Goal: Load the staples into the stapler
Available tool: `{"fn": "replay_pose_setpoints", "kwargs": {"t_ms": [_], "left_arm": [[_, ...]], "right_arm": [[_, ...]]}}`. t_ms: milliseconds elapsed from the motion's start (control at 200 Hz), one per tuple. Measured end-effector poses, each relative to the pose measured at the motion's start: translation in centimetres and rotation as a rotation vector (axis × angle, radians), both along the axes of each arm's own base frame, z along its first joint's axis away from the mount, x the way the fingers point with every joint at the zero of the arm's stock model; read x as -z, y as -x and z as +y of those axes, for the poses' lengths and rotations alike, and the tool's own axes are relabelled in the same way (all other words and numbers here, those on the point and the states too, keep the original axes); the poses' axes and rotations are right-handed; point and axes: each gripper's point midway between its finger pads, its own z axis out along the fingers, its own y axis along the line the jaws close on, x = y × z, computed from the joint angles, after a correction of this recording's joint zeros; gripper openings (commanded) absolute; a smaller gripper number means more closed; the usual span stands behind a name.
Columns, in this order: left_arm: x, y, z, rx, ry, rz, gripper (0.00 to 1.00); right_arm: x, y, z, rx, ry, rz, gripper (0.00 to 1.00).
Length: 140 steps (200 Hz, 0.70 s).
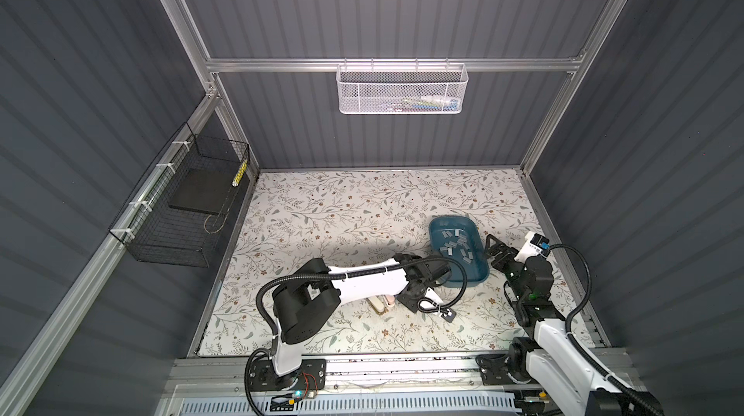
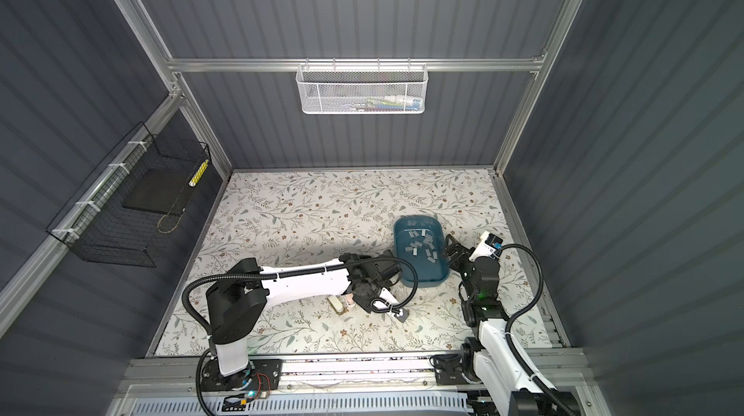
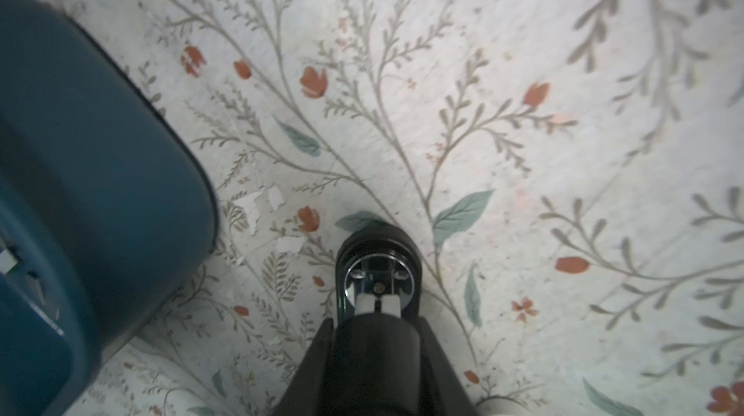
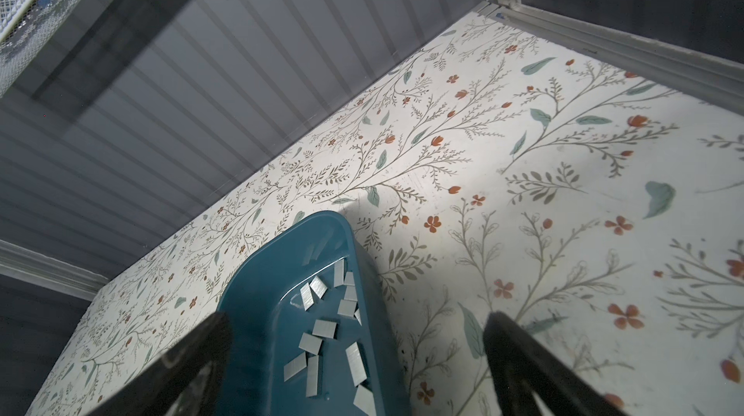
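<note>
Several silver-grey staples point(image 1: 457, 245) point(image 2: 422, 245) point(image 4: 324, 329) lie loose in a blue tray point(image 1: 471, 273) point(image 2: 426, 273) point(image 3: 80, 152) point(image 4: 257, 313) right of the table's middle. My left gripper point(image 1: 441, 273) point(image 2: 392, 269) point(image 3: 376, 321) sits low at the tray's near left corner. In the left wrist view its fingers press both sides of a black body with a chrome and white end, which I take for the stapler point(image 3: 376, 273). My right gripper point(image 1: 493, 247) point(image 2: 451, 247) point(image 4: 360, 317) hangs open at the tray's right rim, holding nothing.
A beige and pink object point(image 1: 380, 303) point(image 2: 342, 303) lies half hidden under the left forearm; I cannot tell what it is. A white mesh basket point(image 1: 402, 88) hangs on the back wall and a black wire basket point(image 1: 189, 200) on the left wall.
</note>
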Motion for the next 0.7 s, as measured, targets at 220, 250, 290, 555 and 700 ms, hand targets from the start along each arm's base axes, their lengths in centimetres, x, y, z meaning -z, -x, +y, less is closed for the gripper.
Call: {"fn": "replay_pose_setpoints", "kwargs": {"t_ms": [220,250,290,555,700], "left_arm": [[-7.0,-5.3,-2.2,-0.234,0.119,-0.142,0.0],[-8.1,-6.0,-2.6,-0.267,0.147,-0.159,0.0],[-9.8,-7.0,-3.0,-0.326,0.198,-0.19,0.0],[-15.6,-9.9,2.0,-0.736,0.547,-0.195,0.0],[-16.6,-11.6,7.4,-0.949,0.734,-0.187,0.0]], "right_arm": [[-1.0,0.4,-0.4,0.027,-0.012,-0.035,0.99],[-1.0,0.4,-0.3,0.023,-0.012,-0.032,0.99],[-1.0,0.5,-0.2,0.016,-0.014,-0.031,0.99],[-1.1,0.6,1.7,-0.096,-0.022,-0.035,0.99],[-0.5,0.7,4.1,-0.197,-0.012,0.009,0.99]]}}
